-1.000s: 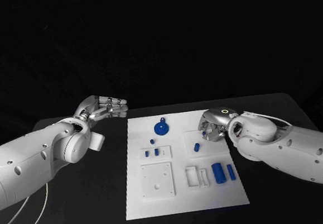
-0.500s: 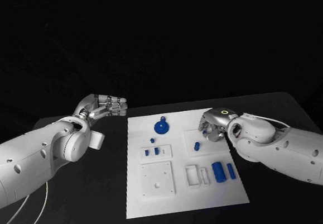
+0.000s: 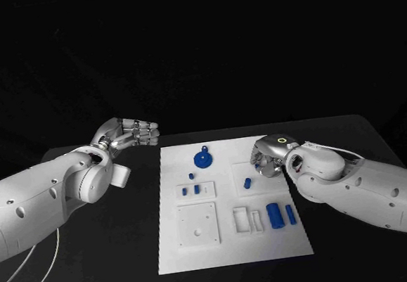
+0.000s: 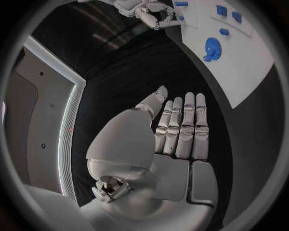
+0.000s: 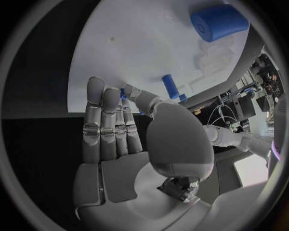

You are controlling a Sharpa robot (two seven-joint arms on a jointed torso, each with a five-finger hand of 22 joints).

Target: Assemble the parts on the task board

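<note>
On the near part of the task board (image 3: pixel 234 250), a thick blue cylinder (image 3: pixel 274 215) and a thinner blue pin (image 3: pixel 290 214) lie side by side just beside a white holder (image 3: pixel 242 221). Further up, the right hand (image 3: pixel 266 160) hangs over the board's right edge, near a small blue block (image 3: pixel 248 184); something blue shows at its fingertips (image 5: pixel 128 91), but I cannot tell whether it is pinched. If so, it should be lowered squarely. At the far end sits the blue gear (image 3: pixel 203 159). The left hand (image 3: pixel 129 135) hovers off the board, fingers straight together, holding nothing.
</note>
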